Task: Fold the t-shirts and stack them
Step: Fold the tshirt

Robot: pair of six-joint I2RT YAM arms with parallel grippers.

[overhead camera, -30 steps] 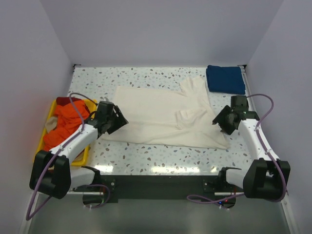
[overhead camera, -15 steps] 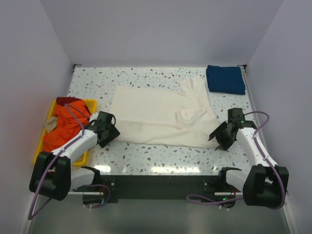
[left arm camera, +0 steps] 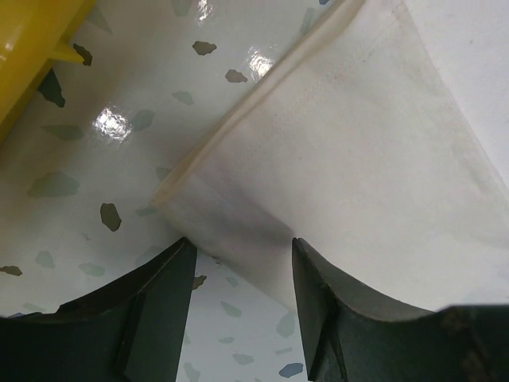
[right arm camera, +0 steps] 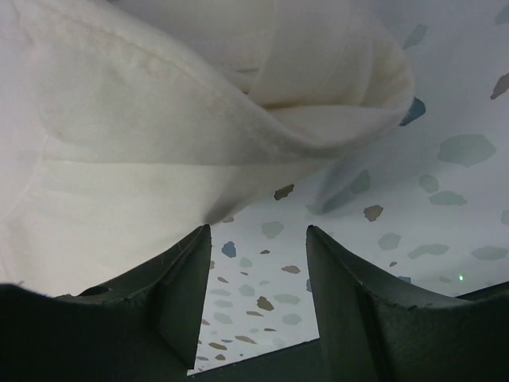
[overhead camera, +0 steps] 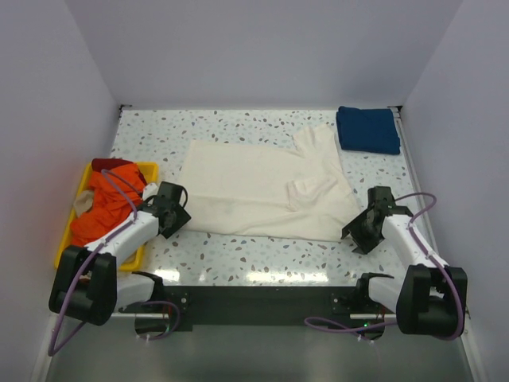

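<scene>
The large cream t-shirt (overhead camera: 262,187) lies spread flat in the middle of the speckled table. My left gripper (overhead camera: 176,216) is open at the shirt's near left corner; in the left wrist view that corner (left arm camera: 238,231) lies between the two dark fingers (left arm camera: 151,302). My right gripper (overhead camera: 358,233) is open at the shirt's near right corner; the right wrist view shows the rumpled cream hem (right arm camera: 238,119) just beyond the open fingers (right arm camera: 175,278). A folded dark blue t-shirt (overhead camera: 367,129) lies at the far right. Orange and red t-shirts (overhead camera: 107,200) are heaped in the yellow tray (overhead camera: 150,169).
The yellow tray stands at the left edge of the table; its corner shows in the left wrist view (left arm camera: 32,48). White walls enclose the table at the back and sides. The black base bar (overhead camera: 254,296) runs along the near edge.
Both arms have drawn back toward the near edge and lowered. The left gripper slid to the shirt's near left corner, the right gripper to its near right corner. The shirt has not moved.
</scene>
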